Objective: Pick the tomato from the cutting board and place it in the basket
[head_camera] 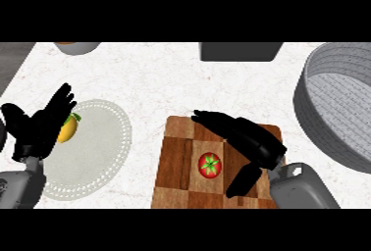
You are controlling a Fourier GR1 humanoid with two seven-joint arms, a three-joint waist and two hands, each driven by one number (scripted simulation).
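The robot's right hand hangs over the wooden cutting board, fingers stretched straight and wide towards the board's far left corner, and the thumb spread away from them towards the board's near edge. The red tomato, its green stalk facing up, lies on the board near its middle. It sits in the open gap between fingers and thumb, with the fingers passing on its far side and the thumb just beside it on the right. A strip of bare wood shows between the tomato and the fingers. The thumb does not touch the tomato; bare wood shows between them too. Nothing is curled round the tomato.

Well to the right of the board, the grey basket rests on the white counter, its ribbed wall rising beyond the board's far right corner. Left of the board lies a pale round plate with a yellow fruit on it. The left hand rests at that plate's left side, fingers up and relaxed, partly covering the fruit. Beyond the board's far edge stands a dark grey box, with a bowl far off to the board's far left.
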